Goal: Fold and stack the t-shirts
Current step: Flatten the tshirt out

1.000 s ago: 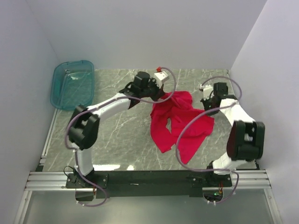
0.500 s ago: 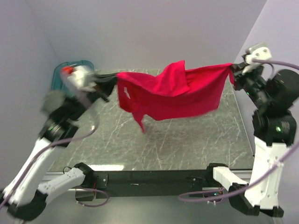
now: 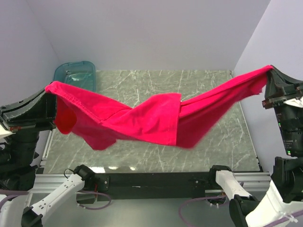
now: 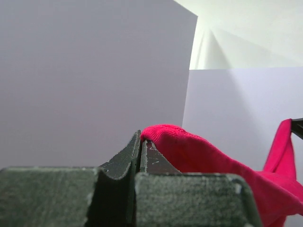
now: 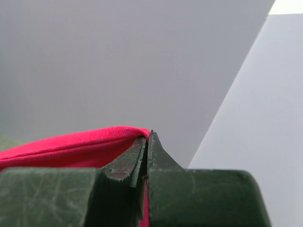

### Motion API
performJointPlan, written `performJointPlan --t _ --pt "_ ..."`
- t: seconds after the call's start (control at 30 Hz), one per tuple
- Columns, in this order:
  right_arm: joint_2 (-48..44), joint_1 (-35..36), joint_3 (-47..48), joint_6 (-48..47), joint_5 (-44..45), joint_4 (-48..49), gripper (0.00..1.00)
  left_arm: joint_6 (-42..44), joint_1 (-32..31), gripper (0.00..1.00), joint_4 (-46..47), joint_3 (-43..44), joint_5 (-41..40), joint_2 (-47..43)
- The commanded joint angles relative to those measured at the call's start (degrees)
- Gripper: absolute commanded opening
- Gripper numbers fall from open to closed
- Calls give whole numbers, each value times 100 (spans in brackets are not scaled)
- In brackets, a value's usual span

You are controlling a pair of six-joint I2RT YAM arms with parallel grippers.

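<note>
Over the marble desk (image 3: 208, 85) the red t-shirt (image 3: 151, 118) hung stretched in mid-air, sagging, left hand (image 4: 140, 140) and right hand (image 5: 147, 138) each clenched on an opposite edge of it; no fold made yet, folding and stacking all left.

t-shirt (image 3: 147, 120): bright red, plain all over
tub (image 3: 78, 71): see-through teal
table (image 3: 156, 82): grey-green marble look, whitish veins
left gripper (image 4: 140, 142): dull black
right gripper (image 5: 147, 139): same dull black
</note>
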Motion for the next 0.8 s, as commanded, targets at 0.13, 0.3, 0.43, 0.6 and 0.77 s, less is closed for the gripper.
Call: performJointPlan --t 0.13,0.3,0.43,0.6,0.77 --pt "-4 -66 -1212 70 473 719 0 -452 6 1 -396 -617 -1217 129" --pt "40 -66 -3664 35 201 1657 0 -1032 6 1 -292 -1847 -1868 454" --pt "503 -66 -5519 -62 271 2800 0 -2041 15 1 399 -3645 -2369 1051" --pt "2862 -48 -5473 490 1087 3298 8 -3545 1234 1 1283 -4172 -2126 3969" --pt "3925 -48 -3940 809 1352 2144 68 -3715 1782 37 536 -2563 -1605 5192"
